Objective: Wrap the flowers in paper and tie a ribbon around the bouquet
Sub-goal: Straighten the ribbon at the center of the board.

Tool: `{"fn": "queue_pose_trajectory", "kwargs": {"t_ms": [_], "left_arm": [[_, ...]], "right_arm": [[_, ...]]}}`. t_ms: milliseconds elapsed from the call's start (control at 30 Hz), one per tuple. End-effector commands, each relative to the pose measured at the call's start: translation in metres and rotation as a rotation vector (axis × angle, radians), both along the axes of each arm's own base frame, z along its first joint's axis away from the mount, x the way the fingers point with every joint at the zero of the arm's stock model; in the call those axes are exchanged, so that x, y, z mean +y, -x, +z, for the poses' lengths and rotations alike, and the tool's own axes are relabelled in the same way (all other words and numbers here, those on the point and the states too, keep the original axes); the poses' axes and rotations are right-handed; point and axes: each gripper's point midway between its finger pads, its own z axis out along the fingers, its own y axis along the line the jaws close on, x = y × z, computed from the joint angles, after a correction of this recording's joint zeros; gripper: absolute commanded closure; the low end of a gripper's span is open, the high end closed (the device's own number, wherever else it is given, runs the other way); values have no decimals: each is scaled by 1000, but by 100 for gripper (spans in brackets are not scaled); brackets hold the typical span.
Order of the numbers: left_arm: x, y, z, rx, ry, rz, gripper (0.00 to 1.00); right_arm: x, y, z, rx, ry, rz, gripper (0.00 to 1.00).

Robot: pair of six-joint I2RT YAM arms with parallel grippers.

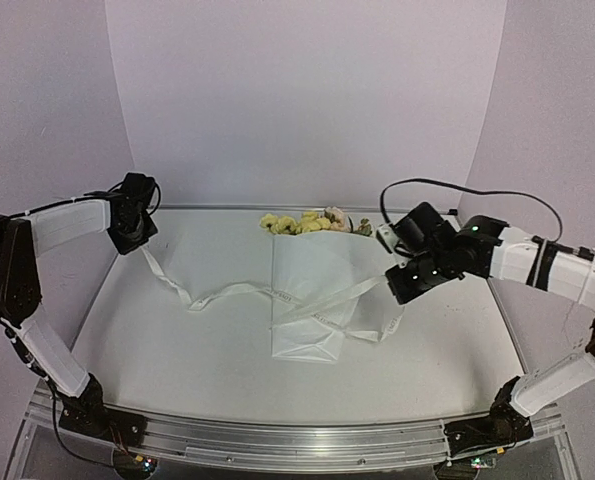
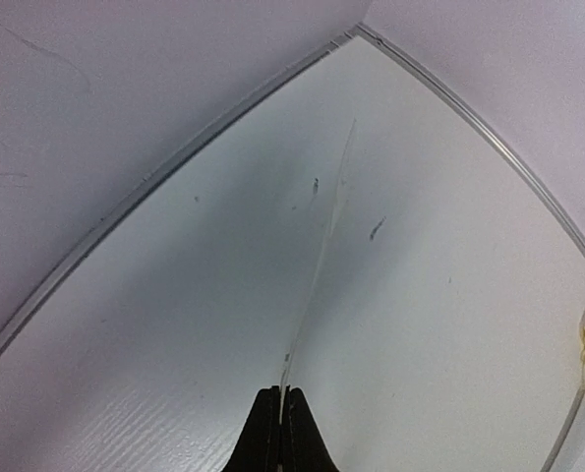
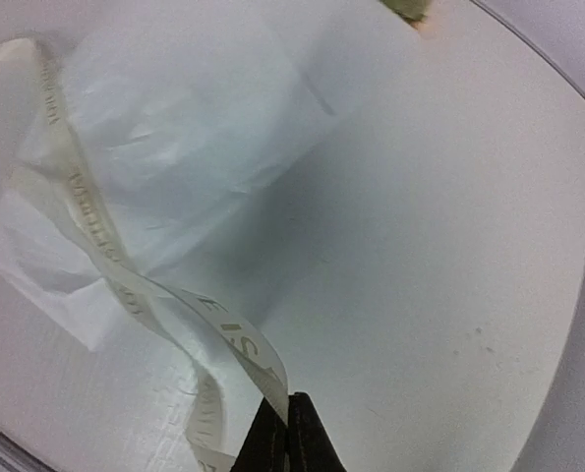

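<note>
**Spotter:** What are you holding right now?

**Me:** I'm pinching the ribbon (image 1: 227, 293) at one end and partway along. The left pincer (image 2: 280, 423) is clenched on one end, and the strip is running away from it edge-on above the surface (image 1: 177, 350). The right pincer (image 3: 287, 425) is clamped partway along the ribbon, with the lettered strip curling off toward the paper (image 3: 174, 147).

**Spotter:** And the bouquet?

**Me:** The bouquet (image 1: 302, 345) is lying mid-surface between the arms, with its closed paper end pointing toward me. The ribbon is trailing slack from the left pincer and meeting the wrap about halfway up. From there it's crossing over the top and rising to the right pincer. I can't tell whether it's also passing underneath. Further back, the flowers (image 1: 302, 223) are poking out of the far end, near the back wall.

**Spotter:** How are you expecting it all to handle?

**Me:** I'm guessing the ribbon is limp, light and a bit slick, so a hard tug could slide it out of the fingers. I'm judging a flat hold across its width, close to each end, to be the safest. The paper is looking thin and crinkly, likely to crush or spring open. The whole bundle probably weighs very little, so an uneven pull might drag it sideways. I'm thinking the cinch belongs around the wrapped stems, well clear of the fragile blooms.
</note>
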Motion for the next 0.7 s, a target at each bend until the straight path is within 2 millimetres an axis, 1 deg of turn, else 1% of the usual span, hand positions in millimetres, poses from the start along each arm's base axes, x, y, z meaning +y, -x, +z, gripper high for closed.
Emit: {"fn": "queue_pose_trajectory", "kwargs": {"t_ms": [0, 100, 167, 200, 267, 333, 433, 567, 600, 667], "left_arm": [[38, 19, 57, -107, -59, 112, 100], [56, 29, 92, -177, -109, 160, 100], [67, 38, 112, -211, -146, 197, 100], [72, 43, 119, -221, -164, 214, 100], [79, 51, 128, -237, -185, 236, 100], [83, 55, 128, -235, -188, 244, 100], [85, 61, 119, -218, -180, 252, 100], [83, 65, 103, -196, -149, 246, 100], [82, 66, 98, -189, -142, 243, 100], [79, 66, 88, -174, -125, 232, 100]], "right_arm": [[-96, -6, 25, -121, 96, -284, 100], [-136, -6, 46, -189, 159, -380, 100], [-154, -4, 55, -203, 181, -430, 100], [-163, -2, 59, -205, 191, -456, 100], [-178, 0, 67, -214, 229, -497, 100], [-192, 3, 73, -220, 274, -536, 100], [-209, 9, 75, -215, 309, -608, 100], [-232, 21, 61, -160, 332, -720, 100], [-238, 25, 56, -145, 336, -752, 99], [-246, 33, 39, -101, 332, -812, 95]]}}
